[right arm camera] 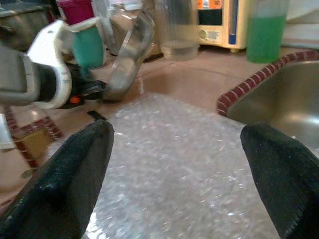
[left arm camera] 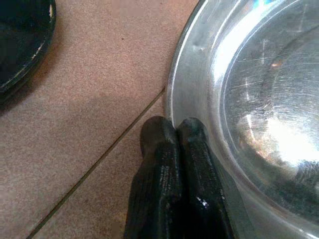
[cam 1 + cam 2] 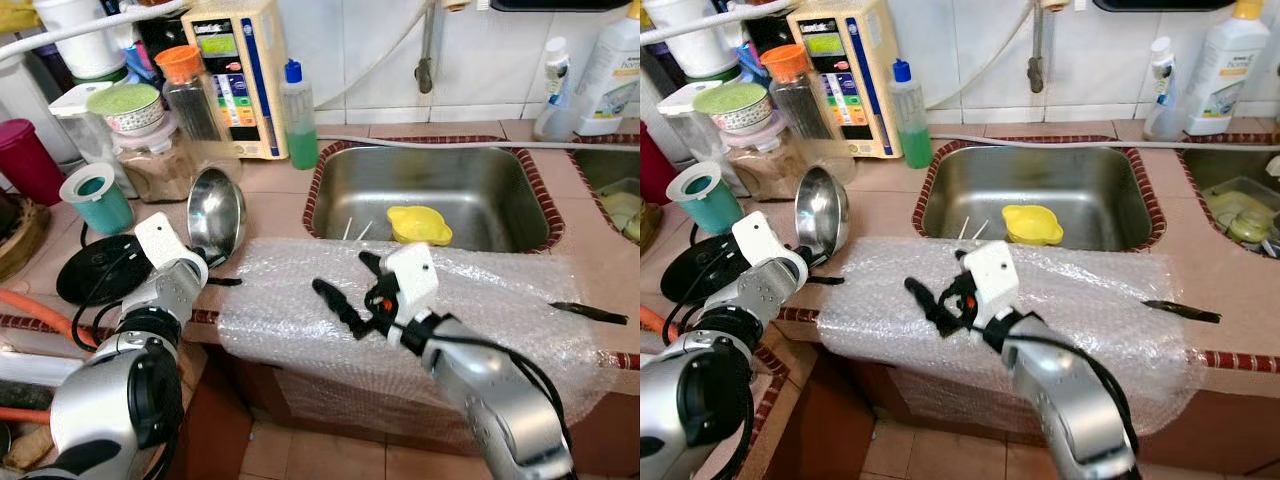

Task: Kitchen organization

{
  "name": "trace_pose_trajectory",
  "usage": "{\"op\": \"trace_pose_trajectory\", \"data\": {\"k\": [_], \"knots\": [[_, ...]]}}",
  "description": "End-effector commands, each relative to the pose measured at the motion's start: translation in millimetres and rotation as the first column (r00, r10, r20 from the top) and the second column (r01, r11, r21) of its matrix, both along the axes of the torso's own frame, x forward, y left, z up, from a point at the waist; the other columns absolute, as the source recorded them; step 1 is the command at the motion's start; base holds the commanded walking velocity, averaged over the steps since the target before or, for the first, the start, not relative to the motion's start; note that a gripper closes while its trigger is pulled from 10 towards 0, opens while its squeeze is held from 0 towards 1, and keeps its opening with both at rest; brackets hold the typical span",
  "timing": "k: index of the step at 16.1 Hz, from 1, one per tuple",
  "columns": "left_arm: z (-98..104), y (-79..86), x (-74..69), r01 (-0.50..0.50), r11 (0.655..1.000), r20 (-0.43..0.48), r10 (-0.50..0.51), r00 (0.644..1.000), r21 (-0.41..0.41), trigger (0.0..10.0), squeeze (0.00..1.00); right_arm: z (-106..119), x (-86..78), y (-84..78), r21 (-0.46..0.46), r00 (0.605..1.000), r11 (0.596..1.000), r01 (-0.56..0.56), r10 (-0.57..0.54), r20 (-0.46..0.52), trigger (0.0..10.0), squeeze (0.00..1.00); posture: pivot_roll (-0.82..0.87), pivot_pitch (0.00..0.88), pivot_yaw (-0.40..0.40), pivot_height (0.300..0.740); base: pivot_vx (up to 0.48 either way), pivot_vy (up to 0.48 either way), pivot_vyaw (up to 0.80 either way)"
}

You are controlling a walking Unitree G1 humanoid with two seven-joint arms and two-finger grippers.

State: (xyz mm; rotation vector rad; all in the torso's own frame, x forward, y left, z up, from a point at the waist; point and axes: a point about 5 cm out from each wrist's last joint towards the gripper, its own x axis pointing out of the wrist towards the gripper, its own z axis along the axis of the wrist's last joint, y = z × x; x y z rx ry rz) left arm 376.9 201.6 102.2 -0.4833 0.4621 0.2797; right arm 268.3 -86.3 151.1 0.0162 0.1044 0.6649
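Left gripper: your left gripper (image 2: pixel 172 149) sat with its fingers pressed together at the near rim of the steel bowl (image 3: pixel 216 213); whether any rim was pinched between them, you could not tell.
Steel bowl: it stood tilted on the tiled counter (image 3: pixel 275 195), leaning toward the far jars, left of the sink (image 3: pixel 430 195).
Right gripper: your right gripper (image 3: pixel 345 290) hovered with fingers spread wide over the bubble wrap (image 3: pixel 300 300), gripping nothing.
Bubble wrap: it lay draped over the near counter edge, in front of the sink, just beside the bowl.
Nearby: a teal cup (image 3: pixel 97 197) and a black round base (image 3: pixel 95 270) sat close to your left arm; a yellow bowl (image 3: pixel 418 225) lay in the sink.
Risk: a bowl balanced on its edge would likely roll or clatter if you nudged the rim, perhaps striking the teal cup.
Second risk: the overhanging wrap could slide off if your right fingers dragged it nearward.
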Motion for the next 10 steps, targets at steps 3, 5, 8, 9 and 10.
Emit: {"op": "trace_pose_trajectory", "data": {"k": [3,5,8,9,10], "knots": [[-13.2,-14.6,-5.7,0.076,0.997,0.010,-0.076,0.997,0.016,0.0,0.00,5.1,26.6,7.6,0.064,0.996,0.994,0.094,-0.094,-0.007,10.0,0.00,-0.06,0.000,0.116,0.740,0.000,0.000,0.00],[-16.3,-29.0,-6.8,0.111,0.993,0.039,-0.113,0.993,0.043,0.0,0.00,13.8,41.5,16.0,0.134,0.993,0.984,0.114,-0.111,-0.025,10.0,0.00,-0.04,0.000,0.098,0.740,0.000,0.000,0.00],[-11.3,-50.1,-4.4,0.144,0.985,0.095,-0.153,0.984,0.092,0.0,0.00,18.3,57.2,23.6,0.206,0.986,0.965,0.160,-0.148,-0.072,10.0,0.00,-0.03,0.000,0.092,0.740,0.000,0.000,0.00],[-7.9,-58.3,-3.4,0.164,0.978,0.122,-0.179,0.976,0.125,0.0,0.00,18.9,61.0,27.4,0.236,0.984,0.957,0.170,-0.152,-0.093,10.0,0.00,-0.03,0.000,0.092,0.740,0.000,0.000,0.00],[-6.6,-63.0,-3.2,0.177,0.975,0.131,-0.195,0.972,0.136,0.0,0.00,19.8,62.6,29.5,0.254,0.983,0.951,0.174,-0.153,-0.103,10.0,0.00,-0.03,0.000,0.093,0.740,0.000,0.000,0.00]]}}
